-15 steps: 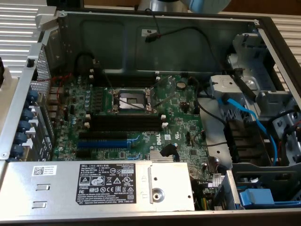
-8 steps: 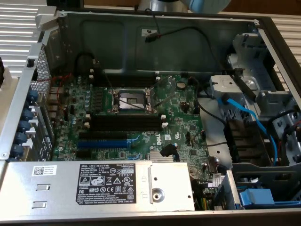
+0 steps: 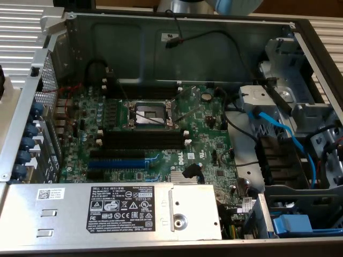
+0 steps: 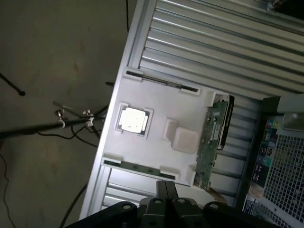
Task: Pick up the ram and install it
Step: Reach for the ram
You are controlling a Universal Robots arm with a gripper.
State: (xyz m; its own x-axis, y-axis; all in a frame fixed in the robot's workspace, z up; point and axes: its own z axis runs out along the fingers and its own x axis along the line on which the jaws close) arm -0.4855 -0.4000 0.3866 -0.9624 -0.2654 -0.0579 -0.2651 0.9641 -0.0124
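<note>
The ram (image 4: pixel 212 142), a long narrow green circuit-board stick, lies in a recess along one edge of a white tray (image 4: pixel 156 102) on the ribbed table. My gripper (image 4: pixel 166 189) hovers high over the tray's rim, well apart from the ram, its dark fingers shut together with nothing between them. In the exterior view the open computer case shows the green motherboard (image 3: pixel 209 139) with its long black memory slots (image 3: pixel 142 140) standing bare beside the processor socket (image 3: pixel 151 113).
The tray also holds a square processor chip (image 4: pixel 133 118), and a thin dark strip and a wide green circuit card along two other edges (image 4: pixel 161 80). The case's perforated wall (image 4: pixel 282 166) stands beside the tray. Inside the case are a blue expansion slot (image 3: pixel 115 163), the labelled power supply (image 3: pixel 107 209) and blue cables (image 3: pixel 278 128).
</note>
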